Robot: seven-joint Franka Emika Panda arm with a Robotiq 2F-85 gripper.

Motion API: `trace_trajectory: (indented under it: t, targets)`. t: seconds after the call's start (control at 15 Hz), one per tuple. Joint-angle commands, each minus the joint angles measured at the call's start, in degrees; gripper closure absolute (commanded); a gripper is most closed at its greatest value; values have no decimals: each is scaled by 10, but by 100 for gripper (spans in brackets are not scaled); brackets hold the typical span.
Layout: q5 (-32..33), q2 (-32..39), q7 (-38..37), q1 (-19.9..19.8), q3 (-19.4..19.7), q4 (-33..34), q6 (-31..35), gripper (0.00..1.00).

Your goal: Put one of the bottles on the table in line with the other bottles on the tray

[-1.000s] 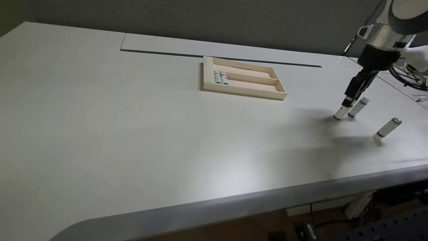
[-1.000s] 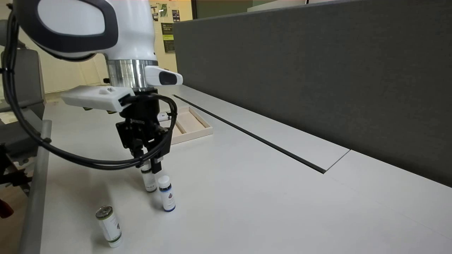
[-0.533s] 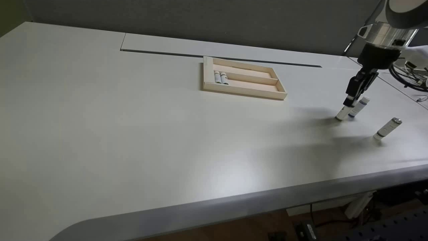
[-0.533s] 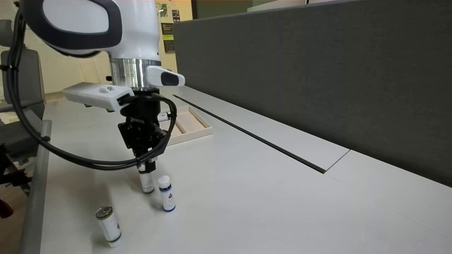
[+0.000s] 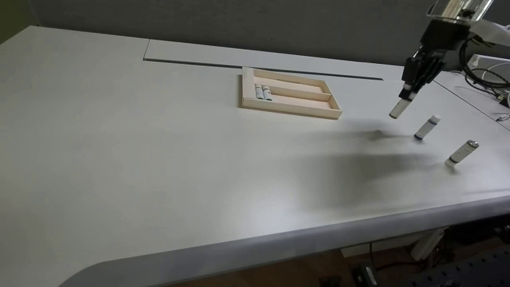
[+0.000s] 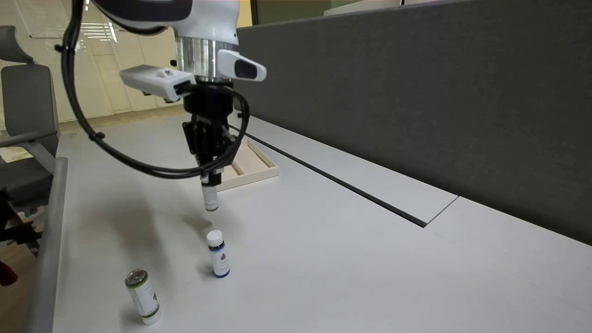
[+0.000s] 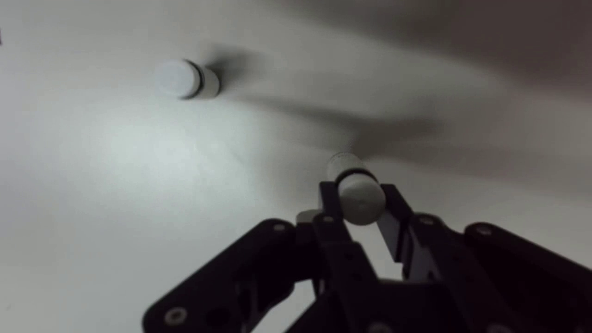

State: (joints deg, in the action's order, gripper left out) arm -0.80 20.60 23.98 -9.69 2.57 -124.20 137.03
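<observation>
Pick looks done, placing left. Fingers (image 7: 397, 203) closed on the bottle (image 6: 211, 199) at its cap end; it hangs clear of the worktop (image 6: 370, 277), well apart from the tray (image 5: 293, 109). To do: carry over, set in line with the two tray bottles (image 5: 267, 94), release. Bottle's white, cylindrical, pale cap, dark neck ring, base down, slightly tilted; label unreadable.

An office — grey partition (image 6: 416, 111) and chair (image 6: 28, 99) show it
</observation>
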Motion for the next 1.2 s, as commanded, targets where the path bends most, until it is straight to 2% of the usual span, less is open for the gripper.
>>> trace_trajectory:
  t: [0.0, 0.2, 0.33, 0.73, 0.8, 0.87, 1.13]
  targets:
    - [-21, 5, -52, 15, -16, 77, -67, 93]
    - [-45, 17, -70, 30, -34, 140, -134, 93]
    - [-56, 27, -88, 44, -43, 176, -155, 93]
    - [-77, 93, -135, 88, -69, 250, -146, 93]
    - [-66, 104, -168, 104, -64, 257, -141, 93]
    - [-70, 72, -122, 87, -67, 219, -137, 74]
    - [-68, 104, -148, 104, -69, 242, -131, 74]
